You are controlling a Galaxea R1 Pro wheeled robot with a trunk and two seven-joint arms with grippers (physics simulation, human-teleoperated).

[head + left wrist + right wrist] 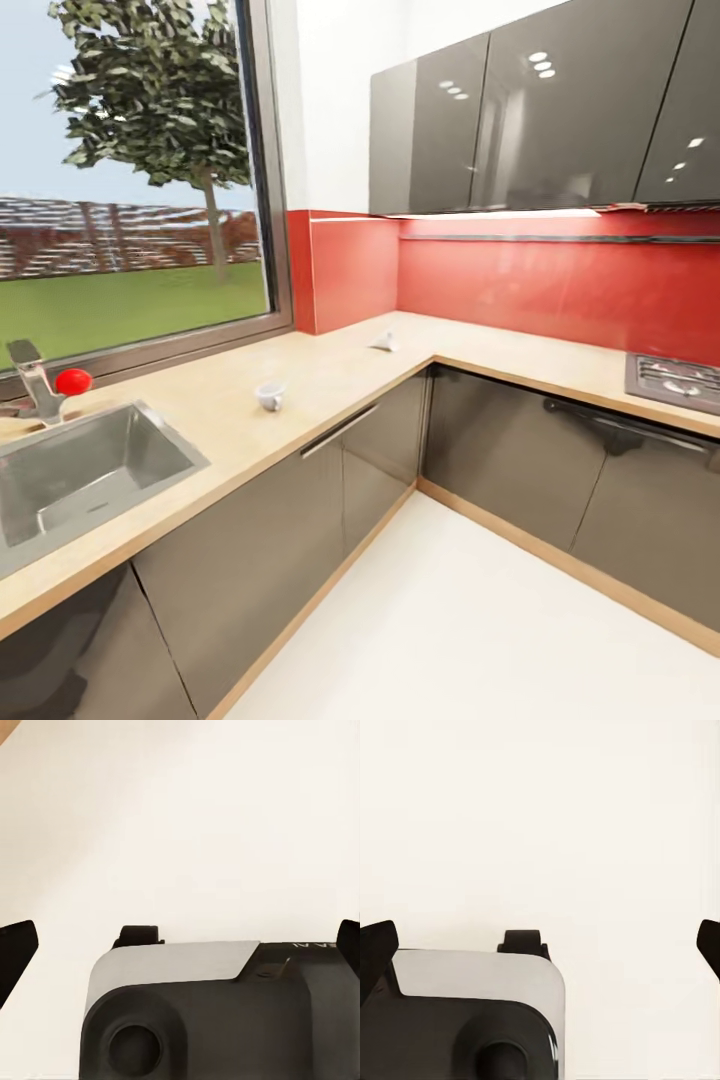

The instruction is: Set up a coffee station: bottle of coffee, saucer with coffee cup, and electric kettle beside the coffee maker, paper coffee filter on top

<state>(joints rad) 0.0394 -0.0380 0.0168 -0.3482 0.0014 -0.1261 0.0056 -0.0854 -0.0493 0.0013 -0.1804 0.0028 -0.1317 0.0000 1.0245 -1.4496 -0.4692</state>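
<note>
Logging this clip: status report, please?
Both grippers open, empty, over pale floor. Coffee cup on countertop right of sink; small white item near the corner. Nothing obstructing.

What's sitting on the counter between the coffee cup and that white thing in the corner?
Nothing visible. The coffee cup stands alone right of the sink, and bare countertop runs from it to the small white item near the corner.

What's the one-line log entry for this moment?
phase: in transit, facing corner counter | coffee cup on countertop | paper coffee filter near corner | left gripper open, empty | right gripper open, empty
</note>
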